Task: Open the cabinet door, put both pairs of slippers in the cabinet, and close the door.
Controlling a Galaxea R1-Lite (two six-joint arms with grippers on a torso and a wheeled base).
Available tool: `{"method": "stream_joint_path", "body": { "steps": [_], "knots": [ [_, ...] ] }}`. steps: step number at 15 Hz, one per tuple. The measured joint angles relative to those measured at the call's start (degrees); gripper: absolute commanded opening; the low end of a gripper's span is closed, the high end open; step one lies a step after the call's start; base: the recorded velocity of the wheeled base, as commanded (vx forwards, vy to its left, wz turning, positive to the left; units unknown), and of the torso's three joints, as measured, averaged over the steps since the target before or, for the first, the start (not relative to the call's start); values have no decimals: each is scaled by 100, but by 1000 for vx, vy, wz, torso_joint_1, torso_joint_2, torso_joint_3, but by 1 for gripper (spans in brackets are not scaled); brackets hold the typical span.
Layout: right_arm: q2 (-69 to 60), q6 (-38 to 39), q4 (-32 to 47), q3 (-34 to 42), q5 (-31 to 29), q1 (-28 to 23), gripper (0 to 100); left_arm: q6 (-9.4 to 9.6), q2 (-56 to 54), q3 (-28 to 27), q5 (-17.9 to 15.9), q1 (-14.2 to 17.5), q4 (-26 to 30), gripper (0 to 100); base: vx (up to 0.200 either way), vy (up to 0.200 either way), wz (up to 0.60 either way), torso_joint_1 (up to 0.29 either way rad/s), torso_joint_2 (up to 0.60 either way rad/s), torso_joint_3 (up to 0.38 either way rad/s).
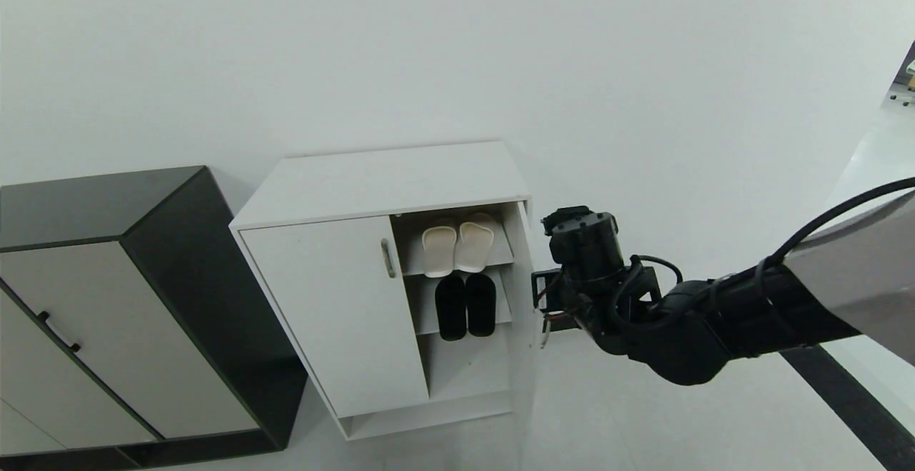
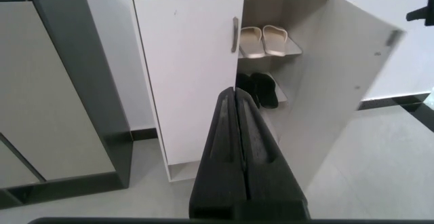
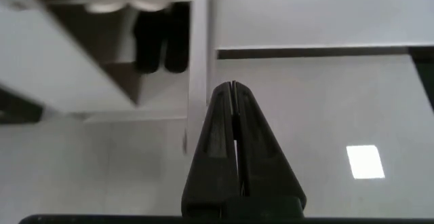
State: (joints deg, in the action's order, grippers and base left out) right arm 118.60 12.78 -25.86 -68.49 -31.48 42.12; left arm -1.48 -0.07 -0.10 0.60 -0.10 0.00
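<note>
The white cabinet [image 1: 379, 178] stands against the wall with its right door [image 1: 529, 299] swung open and its left door [image 1: 336, 314] closed. Inside, a white pair of slippers [image 1: 457, 246] lies on the top shelf and a black pair [image 1: 466, 306] on the shelf below. My right gripper [image 1: 547, 306] is beside the outer face of the open door; its fingers are shut on nothing [image 3: 232, 88], close to the door's edge [image 3: 198, 61]. My left gripper [image 2: 236, 95] is shut and empty, held back from the cabinet front, facing the slippers [image 2: 264, 41].
A dark cabinet [image 1: 107, 299] with pale doors stands to the left of the white one. A black strip [image 1: 843, 399] runs along the floor at the right. Bare floor lies in front of and to the right of the cabinet.
</note>
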Motion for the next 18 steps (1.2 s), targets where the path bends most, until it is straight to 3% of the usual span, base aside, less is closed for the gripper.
{"method": "stream_joint_path", "body": {
  "steps": [6, 8, 14, 18],
  "knots": [
    [-774, -185, -466, 956, 1040, 449, 0, 2, 0, 0, 0, 0, 0, 0, 0, 0, 0, 0, 0, 0],
    [-822, -257, -536, 1104, 1090, 443, 0, 2, 0, 0, 2, 2, 0, 0, 0, 0, 0, 0, 0, 0],
    [-802, -262, -542, 1146, 1098, 457, 0, 2, 0, 0, 5, 2, 0, 0, 0, 0, 600, 3, 2, 5],
    [-783, -262, -536, 1201, 1180, 432, 0, 0, 0, 2, 18, 2, 7, 0, 0, 0, 0, 0, 0, 0]
  ]
}}
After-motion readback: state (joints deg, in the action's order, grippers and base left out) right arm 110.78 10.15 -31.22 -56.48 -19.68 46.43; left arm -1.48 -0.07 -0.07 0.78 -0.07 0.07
